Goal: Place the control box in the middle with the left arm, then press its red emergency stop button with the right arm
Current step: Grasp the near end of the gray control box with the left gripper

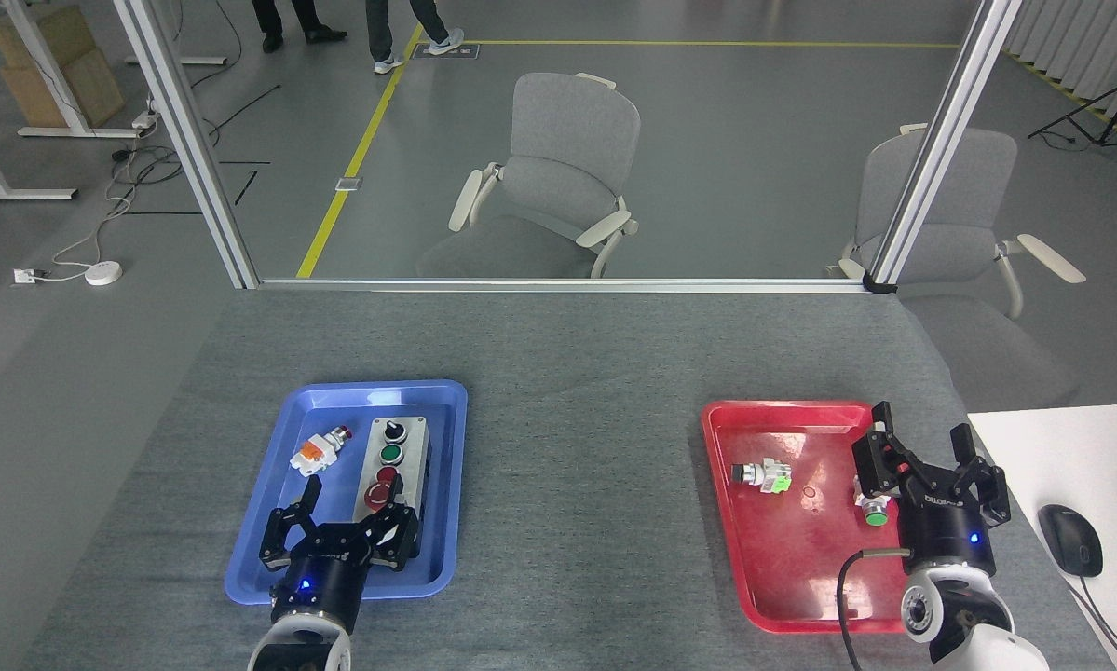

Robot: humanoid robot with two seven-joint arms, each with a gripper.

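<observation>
The control box (397, 449) lies lengthwise in the blue tray (372, 388), its black knob at the far end. My left gripper (354, 504) is open over the box's near end, one finger on the tray floor side and the other at the box's right edge. The red emergency stop button (377, 500) shows only partly behind that gripper. The middle (577, 485) is bare grey felt tabletop between the two trays. My right gripper (926, 449) hangs open over the right edge of the red tray (800, 596), holding nothing.
A loose orange-white switch (320, 450) lies in the blue tray, left of the box. The red tray holds a green-bodied switch (763, 475) and a green push button (876, 512). A white desk (1052, 447) with a mouse (1069, 539) adjoins on the right. Two chairs stand beyond the table.
</observation>
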